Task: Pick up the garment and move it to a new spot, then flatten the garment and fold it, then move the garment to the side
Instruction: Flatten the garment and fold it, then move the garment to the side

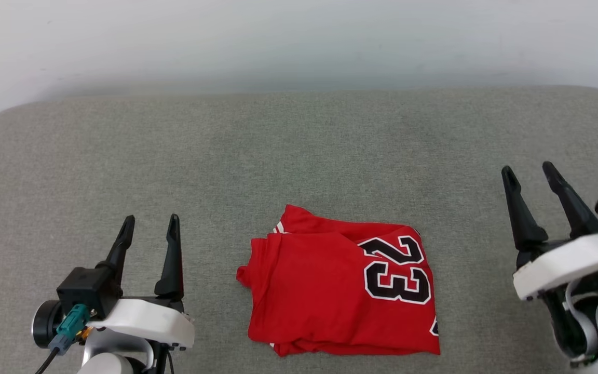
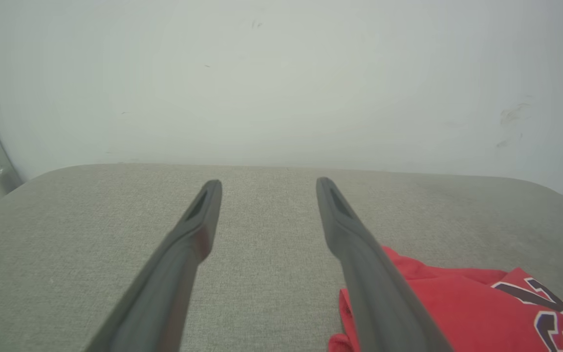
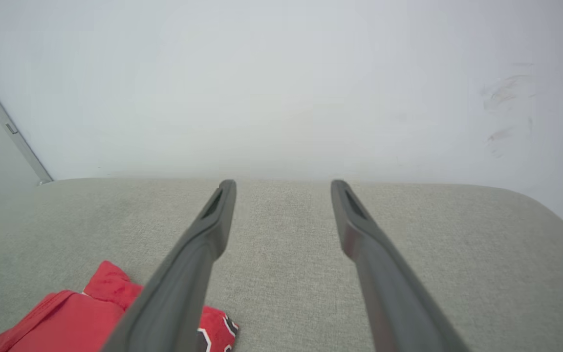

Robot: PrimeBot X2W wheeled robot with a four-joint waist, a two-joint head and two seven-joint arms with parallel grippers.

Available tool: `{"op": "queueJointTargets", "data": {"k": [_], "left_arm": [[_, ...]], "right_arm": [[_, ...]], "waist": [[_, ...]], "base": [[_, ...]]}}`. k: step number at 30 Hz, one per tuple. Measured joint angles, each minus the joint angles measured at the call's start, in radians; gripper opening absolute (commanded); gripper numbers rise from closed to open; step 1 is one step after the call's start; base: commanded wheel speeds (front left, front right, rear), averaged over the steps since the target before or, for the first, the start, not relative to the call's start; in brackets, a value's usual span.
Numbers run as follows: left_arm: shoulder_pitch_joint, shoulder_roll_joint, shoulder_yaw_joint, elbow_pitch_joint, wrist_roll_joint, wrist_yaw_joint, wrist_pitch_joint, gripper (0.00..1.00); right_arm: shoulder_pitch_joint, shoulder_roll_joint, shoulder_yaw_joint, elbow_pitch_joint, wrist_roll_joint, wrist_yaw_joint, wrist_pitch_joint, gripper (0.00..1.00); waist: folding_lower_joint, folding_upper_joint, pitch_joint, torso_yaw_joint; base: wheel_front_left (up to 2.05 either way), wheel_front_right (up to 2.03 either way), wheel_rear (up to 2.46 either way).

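Note:
The red garment [image 1: 340, 288] lies folded into a rough rectangle near the front middle of the grey surface, its black "23" print facing up on the right part. A bit of white striped trim peeks out at its top left. My left gripper [image 1: 149, 224] stands open to the garment's left, apart from it and holding nothing. My right gripper [image 1: 530, 173] is open farther off at the right, raised and empty. The garment [image 2: 462, 308] sits at the lower right in the left wrist view, beside the open left gripper [image 2: 265, 186]. In the right wrist view the garment [image 3: 76, 318] lies at the lower left of the open right gripper [image 3: 281, 186].
The grey padded surface [image 1: 299, 150] has rounded far corners and ends against a white wall [image 1: 299, 36]. Bare fabric stretches behind the garment and on both sides. A metal strip [image 3: 8, 127] runs along the wall at the left of the right wrist view.

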State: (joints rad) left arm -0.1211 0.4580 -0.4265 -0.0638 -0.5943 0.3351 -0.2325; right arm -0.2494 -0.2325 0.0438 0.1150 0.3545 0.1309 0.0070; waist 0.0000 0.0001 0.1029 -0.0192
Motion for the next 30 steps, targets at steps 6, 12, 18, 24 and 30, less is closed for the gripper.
{"op": "queueJointTargets", "data": {"k": [6,12,18,24,30], "left_arm": [[0.023,-0.003,0.010,0.016,0.001,0.002,-0.013,1.00],[0.076,-0.003,0.009,0.034,0.010,0.012,-0.018,1.00],[0.109,-0.003,0.004,0.041,0.017,0.018,-0.020,1.00],[0.114,-0.004,0.003,0.049,0.017,0.021,-0.022,1.00],[0.112,-0.009,0.011,0.051,0.016,0.021,-0.023,1.00]], "right_arm": [[0.139,0.073,-0.030,-0.153,-0.080,0.000,-0.027,1.00],[0.260,0.107,-0.024,-0.232,-0.111,0.000,0.001,1.00],[0.324,0.115,-0.034,-0.273,-0.136,0.000,0.036,1.00],[0.333,0.122,-0.041,-0.301,-0.153,0.000,0.063,1.00],[0.340,0.134,-0.058,-0.309,-0.146,0.000,0.101,1.00]], "waist": [[0.0000,0.0000,-0.021,-0.009],[0.0000,0.0000,-0.068,-0.015],[-0.0001,0.0000,-0.108,-0.017],[-0.0001,-0.0001,-0.112,-0.017],[0.0000,0.0000,-0.110,-0.010]], "base": [[0.00,0.00,0.00],[0.00,0.00,0.00],[0.00,0.00,0.00],[0.00,0.00,0.00],[0.00,0.00,0.00]]}}
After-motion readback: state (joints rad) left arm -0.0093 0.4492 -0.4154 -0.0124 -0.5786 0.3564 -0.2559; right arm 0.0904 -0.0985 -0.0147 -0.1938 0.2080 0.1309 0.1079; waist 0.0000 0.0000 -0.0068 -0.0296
